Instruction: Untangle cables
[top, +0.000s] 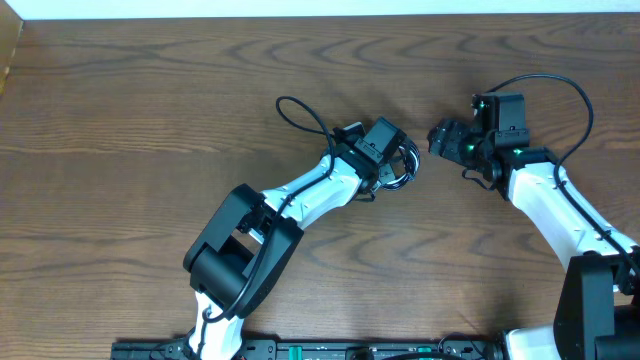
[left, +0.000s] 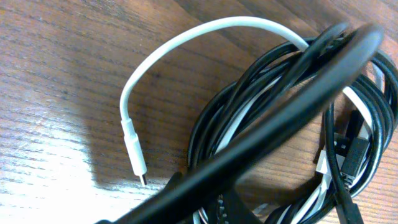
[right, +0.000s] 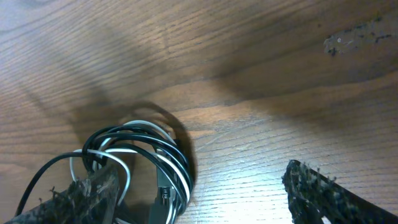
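Note:
The black cable (left: 249, 106) and the white cable (left: 186, 34) lie coiled together in one tangled bundle (top: 404, 168) at the table's middle. In the left wrist view the white cable's plug end (left: 138, 163) sticks out to the left on the wood. A thick blurred black strand (left: 280, 118) crosses close to that camera. My left gripper (top: 397, 160) is right on the bundle; its fingers do not show clearly. My right gripper (top: 438, 140) is open just right of the bundle. In the right wrist view (right: 199, 199) its left finger is beside the coils (right: 168, 152).
The wooden table (top: 150, 120) fills the views. The left arm's own black wire (top: 300, 115) loops up behind its wrist. The right arm's wire (top: 570, 95) arcs at the right. A scuffed patch (right: 354, 34) marks the wood.

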